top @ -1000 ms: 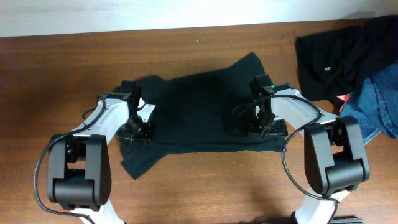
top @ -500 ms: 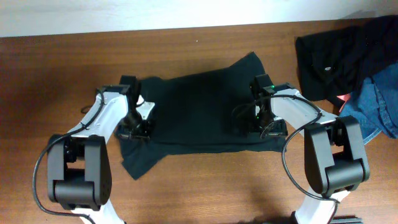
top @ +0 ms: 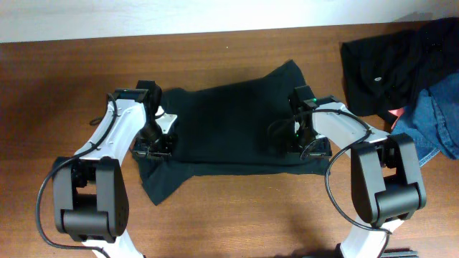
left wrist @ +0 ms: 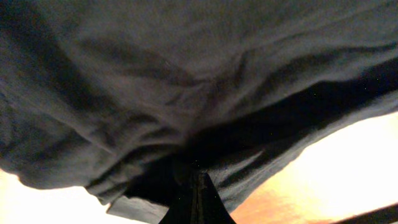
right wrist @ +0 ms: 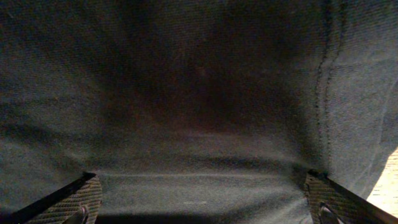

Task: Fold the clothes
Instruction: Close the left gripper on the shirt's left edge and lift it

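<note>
The shirt (top: pixel 229 125) lay spread crosswise at the middle of the table (top: pixel 237 215), with an arm at each end, which is how a fold with two grips would likely be set up.

The left gripper (top: pixel 153 143) sat at the shirt's 9 o'clock edge. In its wrist view the jaws were pinched fully together on a bunch of cloth. The fabric rose off the table around the pinch, and lit wood showed beneath it, so this end seemed ready to be carried over.

The right gripper (top: pixel 300 142) stood at the 3 o'clock edge with its jaws spread wide and nothing between them. Its fingers (right wrist: pixel 68 199) showed at the bottom corners of its view, far apart and low over flat cloth. I judged it was poised to take a matching hold so that both ends could lift evenly.

The shirt was black and thin, and it creased softly. Deep folds ran toward the left pinch, while the cloth under the right gripper was smoother, with a stitched seam running down its 3 o'clock side. A loose flap trailed out at 7 o'clock and a corner poked out at 1 o'clock. No logo could be seen.

A pile (top: pixel 401 72) of dark and blue clothes sat well apart, at the table's 2 o'clock corner.
</note>
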{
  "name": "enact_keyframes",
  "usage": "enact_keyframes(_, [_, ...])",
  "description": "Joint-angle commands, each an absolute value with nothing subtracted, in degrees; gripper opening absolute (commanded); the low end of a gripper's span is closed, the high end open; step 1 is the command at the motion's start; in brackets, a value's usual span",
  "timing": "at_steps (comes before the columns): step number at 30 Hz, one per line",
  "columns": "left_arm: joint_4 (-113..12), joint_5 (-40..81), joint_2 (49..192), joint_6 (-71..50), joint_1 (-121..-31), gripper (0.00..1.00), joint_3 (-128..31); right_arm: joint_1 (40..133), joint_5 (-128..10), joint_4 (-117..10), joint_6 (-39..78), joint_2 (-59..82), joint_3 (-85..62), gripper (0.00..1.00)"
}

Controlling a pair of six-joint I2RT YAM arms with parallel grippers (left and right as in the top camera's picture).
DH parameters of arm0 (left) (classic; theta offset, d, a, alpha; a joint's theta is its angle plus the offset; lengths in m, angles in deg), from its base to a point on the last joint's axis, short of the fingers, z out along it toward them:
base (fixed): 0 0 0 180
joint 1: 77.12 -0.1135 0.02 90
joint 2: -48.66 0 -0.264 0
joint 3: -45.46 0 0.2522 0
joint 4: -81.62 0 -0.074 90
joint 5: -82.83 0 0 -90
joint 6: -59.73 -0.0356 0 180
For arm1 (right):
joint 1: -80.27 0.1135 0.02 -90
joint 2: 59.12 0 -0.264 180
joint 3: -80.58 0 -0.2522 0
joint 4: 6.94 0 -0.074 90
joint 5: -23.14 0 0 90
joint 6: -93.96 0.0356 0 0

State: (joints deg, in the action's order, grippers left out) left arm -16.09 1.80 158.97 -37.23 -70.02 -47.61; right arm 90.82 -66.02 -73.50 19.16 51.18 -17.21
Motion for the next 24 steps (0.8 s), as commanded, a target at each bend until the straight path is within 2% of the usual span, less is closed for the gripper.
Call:
enact_keyframes(1, [-15.2, 5.5, 159.4, -35.7, -70.0, 0.0, -48.5, 90.7, -67.6, -73.3, 19.5, 52.0, -18.3, 0.99])
enact_keyframes(6, [-12.7, 11.0, 159.4, -35.7, -70.0, 0.01, -48.5, 90.7, -67.6, -73.3, 19.5, 52.0, -18.3, 0.99])
enact_keyframes(14, [-9.9, 11.3, 159.4, -35.5, -69.1, 0.0, -48.4, 90.7, -67.6, -73.3, 19.5, 52.0, -18.3, 0.99])
enact_keyframes(24, [-9.1, 11.0, 159.1, -33.3, -63.1, 0.01, -48.4, 90.7, -67.6, -73.3, 19.5, 52.0, -18.3, 0.99])
